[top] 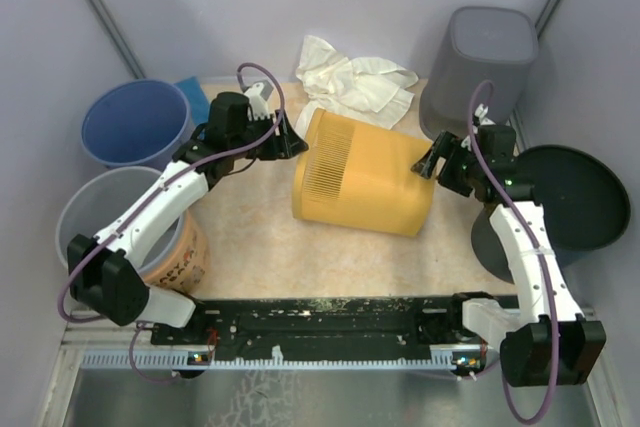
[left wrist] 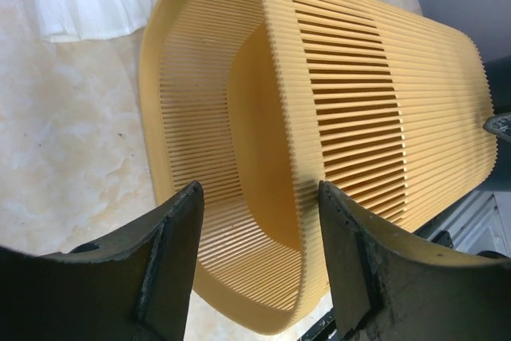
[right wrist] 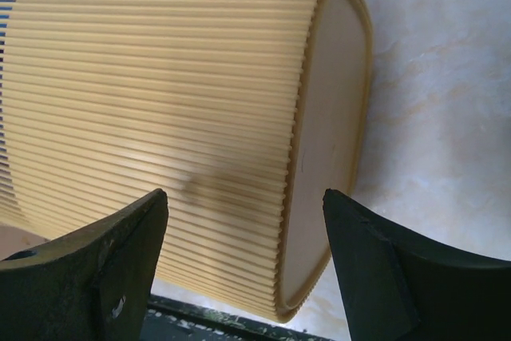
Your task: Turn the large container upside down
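**Yellow container on its side between my two open pincers**

The large container, a yellow ribbed bin with slotted walls, lay on its side at the middle of the pale marbled table. Seen from above, its open mouth faced 9 o'clock and its flat closed base faced 3 o'clock. It had not been turned upside down.

My left pincer sat at the container's 10 o'clock, right at the rim of the mouth, with its jaws apart. In the left wrist view, the left pincer looked into the large container. The near edge of the rim showed between the two dark fingers. I could not tell whether either finger touched the plastic.

My right pincer sat at the container's 3 o'clock, close to the edge of the base. Its jaws stood wide apart and held nothing. In the right wrist view, the right pincer framed the ribbed side and the base edge of the large container.

A crumpled white cloth lay at 12 o'clock, just behind the container. A grey bin stood at 1 o'clock near the back wall. A blue bucket stood at 9 o'clock, beyond my left pincer. A pale translucent bucket stood at 8 o'clock, with a brown outer side. A deep dark round bucket rested at 3 o'clock, at the table's right edge.
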